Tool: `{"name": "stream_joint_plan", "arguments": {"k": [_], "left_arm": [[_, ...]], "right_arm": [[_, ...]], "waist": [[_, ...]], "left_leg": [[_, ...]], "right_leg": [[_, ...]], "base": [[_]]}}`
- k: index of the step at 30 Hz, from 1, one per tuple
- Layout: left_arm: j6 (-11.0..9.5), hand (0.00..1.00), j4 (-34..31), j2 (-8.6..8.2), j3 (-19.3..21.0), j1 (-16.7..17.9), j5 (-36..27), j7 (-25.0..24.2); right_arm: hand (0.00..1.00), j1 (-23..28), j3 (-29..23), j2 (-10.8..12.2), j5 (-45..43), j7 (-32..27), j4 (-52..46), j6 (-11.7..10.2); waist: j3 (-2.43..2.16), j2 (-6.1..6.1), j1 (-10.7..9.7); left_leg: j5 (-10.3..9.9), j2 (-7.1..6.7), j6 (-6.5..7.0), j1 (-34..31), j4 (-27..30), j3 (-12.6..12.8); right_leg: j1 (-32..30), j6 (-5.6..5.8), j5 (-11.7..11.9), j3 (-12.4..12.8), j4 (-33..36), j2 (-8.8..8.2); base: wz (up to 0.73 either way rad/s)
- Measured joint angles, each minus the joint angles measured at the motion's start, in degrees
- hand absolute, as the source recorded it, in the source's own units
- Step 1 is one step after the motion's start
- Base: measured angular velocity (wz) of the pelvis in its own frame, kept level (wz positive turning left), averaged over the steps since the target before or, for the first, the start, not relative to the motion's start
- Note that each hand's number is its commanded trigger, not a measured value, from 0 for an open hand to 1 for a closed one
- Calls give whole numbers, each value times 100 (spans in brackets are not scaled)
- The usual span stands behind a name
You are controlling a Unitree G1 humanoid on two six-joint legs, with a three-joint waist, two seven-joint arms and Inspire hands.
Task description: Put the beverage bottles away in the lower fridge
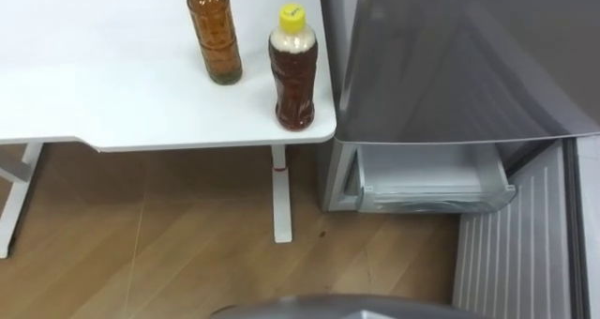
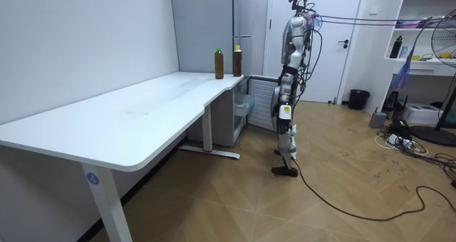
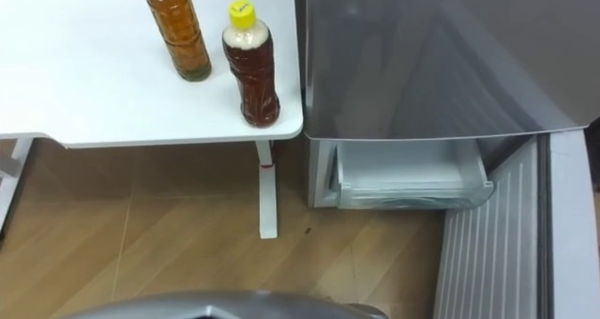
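Handling of the drinks: both plastic bottles are nearly full and are judged moderately heavy, with smooth, slightly yielding walls that may slip or dent under a hard squeeze.
Location of the drinks: the green-capped bottle [image 1: 214, 33] and the yellow-capped bottle [image 1: 292, 70] are stood upright on the table [image 1: 112, 103], near the corner just beside the fridge [image 1: 450, 56], close together but not touching.
Grasp zone: the mid-body is recommended; the cap and neck are to be avoided, since a tall bottle is easily tipped from above.
Order: the yellow-capped bottle is nearer the table edge and is judged the easier first pick.
Destination: the lower drawer [image 1: 431, 178] is exposed below the fridge body, with the lower door [image 1: 525, 244] swung open at the right.
Hand state: cannot be told; the left hand [image 2: 283, 108] is seen low at the robot's side in the room view, too small to be read.
Hidden: the drawer's rear is covered by the fridge body; the green-capped bottle's top is cut off at the upper edge of both eye views.
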Motion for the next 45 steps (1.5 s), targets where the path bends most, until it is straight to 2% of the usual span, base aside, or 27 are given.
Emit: {"name": "stream_joint_plan", "arguments": {"k": [2,4,5,7,10,15,18,21,25,27,29,31,33,36,40,43,45], "left_arm": [[-58,0,-192,0,174,-4,-370,167],[-180,0,-468,0,430,1,-1027,416],[-217,0,-544,0,470,13,-1248,494],[-352,0,-853,0,552,98,-2160,792],[-504,0,-1102,1,661,126,-3006,1091],[-706,0,-1392,13,695,130,-3448,1630],[-963,0,-1788,48,691,140,-3753,2052],[-1206,0,-2286,51,660,139,-3698,2450],[-1412,0,-3022,75,848,144,-3122,2902],[-1620,0,-3362,200,906,132,-2890,3181],[-1682,0,-3756,266,902,127,-2781,3379],[-1764,0,-4517,272,900,130,-2614,3630],[-1862,0,-4824,298,900,82,-2305,3738],[-1893,0,-5077,309,905,-86,-1485,3880],[-1896,0,-5935,315,892,-120,-1267,3917],[-1901,0,-6503,317,900,-162,-642,3782],[-1897,0,-6801,317,901,-163,-452,3687]], "right_arm": [[0,49,-71,0,2,2,-5,-1],[0,122,-181,-1,27,-2,-21,1],[0,127,-183,-2,27,-6,-23,2],[0,125,-201,-3,117,-15,-46,-3],[0,197,-217,-3,202,2,-73,-4],[0,243,-313,-10,171,6,-239,-8],[0,307,-337,-111,189,-8,-385,-84],[0,309,-358,-187,159,-14,-442,-195],[0,339,-389,-190,22,-18,-499,-288],[0,345,-389,-189,-20,-55,-508,-352],[0,364,-384,-189,17,-54,-516,-392],[0,371,-371,-190,10,-56,-563,-399],[0,371,-373,-197,-11,-56,-562,-402],[0,376,-371,-195,-23,-66,-548,-445],[0,396,-369,-194,13,-80,-549,-465],[0,436,-373,-197,1,-59,-551,-512],[0,457,-372,-200,2,-51,-570,-515]], "waist": [[-1,-3,43],[-11,-11,120],[-20,-2,134],[-35,16,194],[-51,20,281],[-83,81,264],[-77,150,249],[-69,191,239],[-85,208,282],[-88,209,274],[-87,202,264],[-84,184,280],[-85,185,274],[-82,188,272],[-79,187,263],[-77,196,266],[-75,201,278]], "left_leg": [[0,0,0,-7,-1,-1],[0,-1,0,-35,-3,-1],[0,-1,0,-43,-4,0],[0,-1,0,-53,-14,6],[0,-2,0,-31,-15,24],[-1,-2,1,-24,-9,19],[-1,0,2,-25,-23,-8],[-2,1,2,-63,-45,-11],[0,1,2,-143,-26,-38],[0,-5,2,-125,-13,-31],[1,-21,4,-123,-6,-86],[3,-44,7,-158,3,-130],[11,-63,20,-162,6,-153],[11,-78,21,-136,19,-182],[7,-84,27,-155,26,-246],[7,-80,27,-116,-1,-281],[7,-80,27,-114,-7,-290]], "right_leg": [[-9,0,0,-11,5,-4],[-72,1,-1,-26,19,-11],[-84,2,-1,-27,24,-11],[-96,5,-4,-2,65,-11],[-93,4,-6,30,104,-14],[-98,0,-2,46,121,-13],[-116,-1,-3,31,165,-14],[-207,-7,-3,46,202,-16],[-314,-18,0,43,263,-21],[-316,-16,-6,51,291,-33],[-298,-6,-13,32,292,-49],[-287,3,-18,22,292,-68],[-291,12,-24,22,297,-83],[-248,22,-30,34,291,-89],[-230,27,-33,-20,248,-89],[-185,31,-36,-61,185,-77],[-185,31,-36,-61,184,-76]], "base": [[0],[0],[0],[-4],[-3],[1],[3],[0],[0],[0],[6],[8],[2],[0],[8],[8],[0]]}}
